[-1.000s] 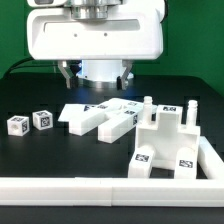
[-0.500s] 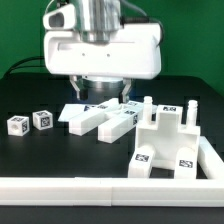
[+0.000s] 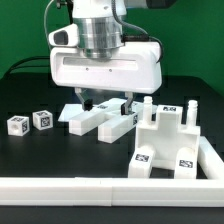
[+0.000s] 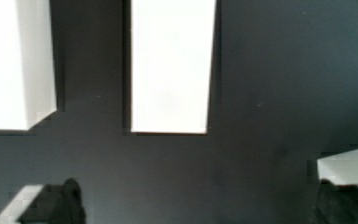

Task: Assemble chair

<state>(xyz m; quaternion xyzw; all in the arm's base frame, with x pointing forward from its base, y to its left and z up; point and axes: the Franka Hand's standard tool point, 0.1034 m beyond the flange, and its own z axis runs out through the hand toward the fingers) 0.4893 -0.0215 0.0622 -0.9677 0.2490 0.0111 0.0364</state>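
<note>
Reading the exterior view from its left: first cube (image 3: pixel 17 124) and second cube (image 3: pixel 42 119), small, white, each showing a black-and-white tag toward the camera, side by side on the black table (image 3: pixel 40 150), near one another but not touching.

Next, toward the middle: left slab (image 3: pixel 82 119) and right slab (image 3: pixel 117 125), long flat white chair pieces lying on the table, angled, close alongside each other with a dark gap between. More tagged white pieces just behind them, partly hidden by the arm; shapes hard to make out.

Directly above the slabs: gripper (image 3: pixel 104 102), hanging low under the big white hand, jaws spread wide, nothing between them, holding nothing. Cannot tell from this view whether the fingertips touch a slab. In the wrist view, the same two slabs seen from above as parallel white strips on the dark table, with two dark fingertips (image 4: pixel 48 205) at the frame's edge, overlapping neither strip.

Further toward the exterior view's right: chair frame (image 3: pixel 165 143), a blocky white piece standing on the table, two posts rising at its back, two tags on its front face. Near the right slab, no contact visible.

Across the front, edge to edge: long low white rail (image 3: pixel 90 187), turning back along the exterior view's right, chair frame just behind it in that corner.
</note>
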